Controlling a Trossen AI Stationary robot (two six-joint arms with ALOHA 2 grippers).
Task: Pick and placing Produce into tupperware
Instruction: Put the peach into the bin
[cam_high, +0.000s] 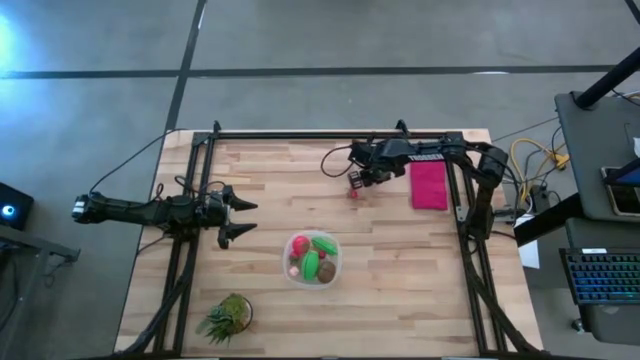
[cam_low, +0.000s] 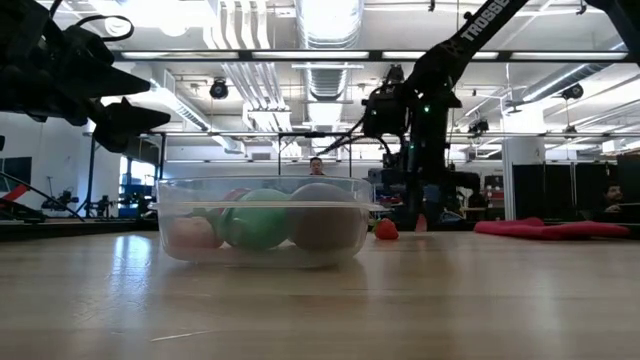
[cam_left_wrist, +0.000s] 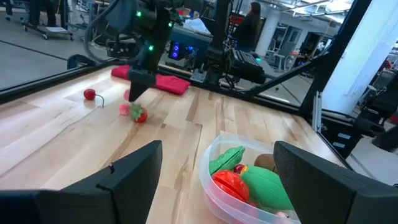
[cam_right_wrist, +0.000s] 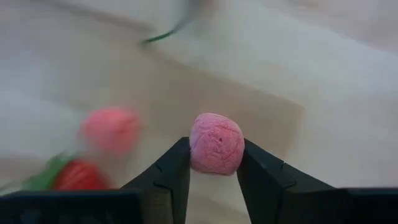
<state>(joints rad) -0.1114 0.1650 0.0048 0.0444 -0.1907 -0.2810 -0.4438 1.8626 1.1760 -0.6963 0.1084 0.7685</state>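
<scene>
Pinched tight in the right gripper sits a pink berry — two red ones lie just beside it. Off to the side, the tupperware already holds several pieces. Left gripper waits, fingers apart — few berries left.

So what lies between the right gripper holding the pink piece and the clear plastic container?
In the high view, only bare wooden table separates the right gripper from the clear plastic container; a small red berry sits just beside the gripper.
</scene>
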